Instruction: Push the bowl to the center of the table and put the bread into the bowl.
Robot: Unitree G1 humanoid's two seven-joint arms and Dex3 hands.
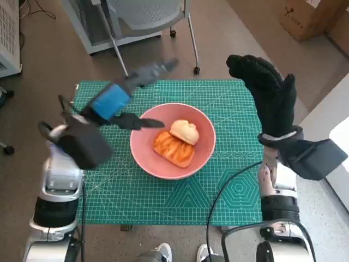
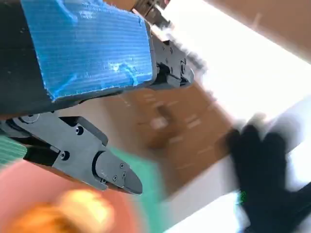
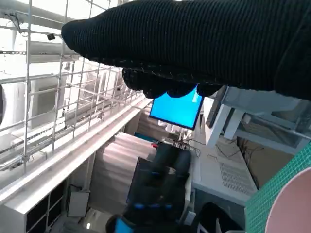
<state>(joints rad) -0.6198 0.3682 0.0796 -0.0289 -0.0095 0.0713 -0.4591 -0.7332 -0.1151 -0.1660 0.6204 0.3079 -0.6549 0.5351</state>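
Your bread [image 1: 178,141] already lies inside the pink bowl [image 1: 148,156], which sits about mid-counter [image 1: 234,202] on the green mat. The left hand [image 1: 122,95] hovers well above the bowl's far rim, fingers spread and empty; drop or sweep it carelessly and you could nudge the bowl off centre. The right hand [image 1: 270,95] (gloved, raised, holding nothing) stands clear beside it.
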